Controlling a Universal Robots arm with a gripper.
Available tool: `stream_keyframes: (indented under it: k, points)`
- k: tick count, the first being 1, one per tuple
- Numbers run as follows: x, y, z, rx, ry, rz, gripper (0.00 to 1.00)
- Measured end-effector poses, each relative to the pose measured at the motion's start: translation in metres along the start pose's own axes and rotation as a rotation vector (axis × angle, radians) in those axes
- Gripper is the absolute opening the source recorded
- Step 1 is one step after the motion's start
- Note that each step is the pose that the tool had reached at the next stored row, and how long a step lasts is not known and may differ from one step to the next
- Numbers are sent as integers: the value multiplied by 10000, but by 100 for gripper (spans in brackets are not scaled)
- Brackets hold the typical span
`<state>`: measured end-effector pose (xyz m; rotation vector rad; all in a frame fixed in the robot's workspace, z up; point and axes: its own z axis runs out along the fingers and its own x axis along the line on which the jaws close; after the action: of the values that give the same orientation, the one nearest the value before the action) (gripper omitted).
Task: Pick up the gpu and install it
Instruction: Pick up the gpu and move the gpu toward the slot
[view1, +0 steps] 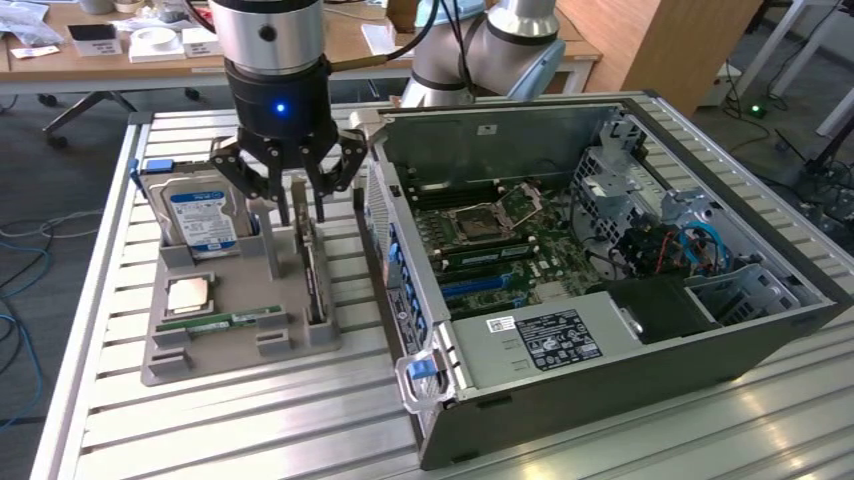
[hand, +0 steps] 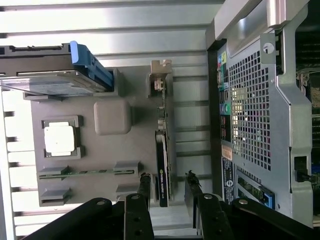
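The gpu (view1: 315, 275) (hand: 163, 165) is a thin dark card with a silver end bracket. It stands on edge in a slot of the grey parts tray (view1: 240, 352) (hand: 137, 145), beside the open computer case (view1: 601, 280) (hand: 260, 110). My gripper (view1: 302, 214) (hand: 168, 184) hangs over one end of the card. Its jaws are open, with one finger on each side of the card's top edge and a small gap on both sides. Nothing is held.
On the same tray a blue-labelled hard drive (view1: 200, 215) (hand: 50, 80) stands in a blue bracket, a CPU (view1: 187, 292) (hand: 59, 138) lies flat, and a green RAM stick (view1: 220, 322) (hand: 85, 172) sits in its slot. The case's motherboard (view1: 494, 250) lies exposed on the exterior view's right.
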<state>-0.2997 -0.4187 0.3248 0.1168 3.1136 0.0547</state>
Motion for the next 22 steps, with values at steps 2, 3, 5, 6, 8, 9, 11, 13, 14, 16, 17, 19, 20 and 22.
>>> stream_keyframes:
  k: [2,3,5,6,8,9,11,13,14,16,17,19,20,22]
  points:
    - [1,-1,25,0,0,0,42]
    - [1,-1,37,0,0,0,42]
    - [1,-2,60,0,0,0,42]
    - [2,-3,70,0,1,0,42]
    - [2,-3,89,0,0,0,42]
    - [2,-4,100,-1,-1,0,42]
    - [3,-4,121,0,1,0,42]
    - [3,-5,143,0,0,0,42]
    - [4,-5,153,0,0,0,42]
    - [4,-6,172,0,0,0,42]
    - [4,-6,179,0,0,0,42]
    - [4,-7,182,2,3,0,42]
    - [5,-7,183,2,3,0,42]
    - [4,-6,191,-2,-2,0,42]
